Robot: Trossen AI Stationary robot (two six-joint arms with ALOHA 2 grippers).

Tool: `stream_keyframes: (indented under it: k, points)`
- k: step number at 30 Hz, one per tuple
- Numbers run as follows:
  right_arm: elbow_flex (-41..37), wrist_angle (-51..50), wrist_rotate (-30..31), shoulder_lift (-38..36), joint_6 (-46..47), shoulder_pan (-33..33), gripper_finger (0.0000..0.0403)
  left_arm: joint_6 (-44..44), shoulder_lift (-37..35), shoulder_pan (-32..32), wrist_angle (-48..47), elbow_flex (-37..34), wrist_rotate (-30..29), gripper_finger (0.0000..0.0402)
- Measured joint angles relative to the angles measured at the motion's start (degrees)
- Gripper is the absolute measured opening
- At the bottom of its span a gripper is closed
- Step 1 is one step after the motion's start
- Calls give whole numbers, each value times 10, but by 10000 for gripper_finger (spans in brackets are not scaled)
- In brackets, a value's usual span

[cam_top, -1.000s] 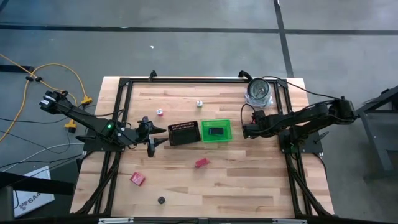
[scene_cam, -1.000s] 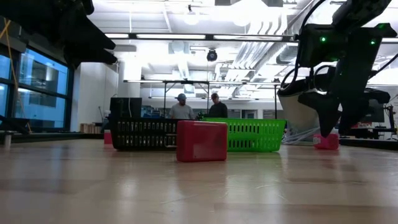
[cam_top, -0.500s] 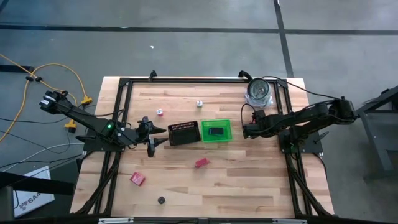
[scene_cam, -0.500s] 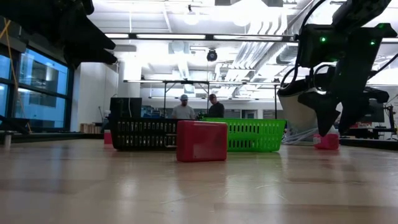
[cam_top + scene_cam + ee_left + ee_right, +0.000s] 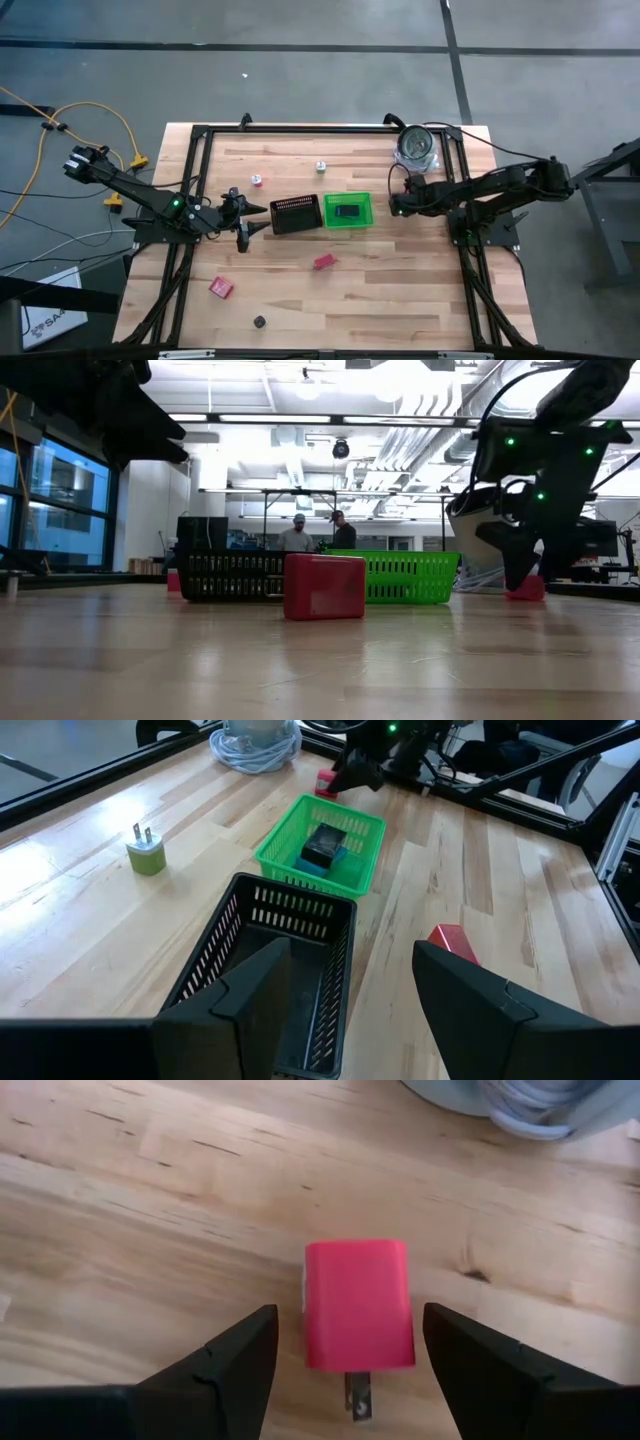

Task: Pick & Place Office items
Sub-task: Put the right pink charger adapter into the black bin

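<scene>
Right gripper [image 5: 340, 1355] low over the table [image 5: 150, 1190], jaws spread wide, nothing clamped. Pink plug block [image 5: 357, 1304] lying flat between the fingers [image 5: 228, 1360], touching neither, prongs toward the wrist. Left gripper [image 5: 350, 982] hovering with jaws apart, empty, black mesh tray [image 5: 262, 970] just ahead, green bin [image 5: 322, 845] beyond.

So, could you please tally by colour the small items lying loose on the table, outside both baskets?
Red or pink: 4 (middle block, left block, round bit, pink plug)
Green: 1 (green plug)
Black: 1 (black bit)
Total: 6
</scene>
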Motion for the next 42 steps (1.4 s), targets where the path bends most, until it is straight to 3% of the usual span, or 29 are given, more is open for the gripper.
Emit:
stream_keyframes:
  k: [27,42]
  points:
    - [0,16,-14,0,-32,-24,234,0,0,0,0,0,0,204]
    - [0,16,-13,0,-32,-24,164,0,0,0,0,0,0,204]
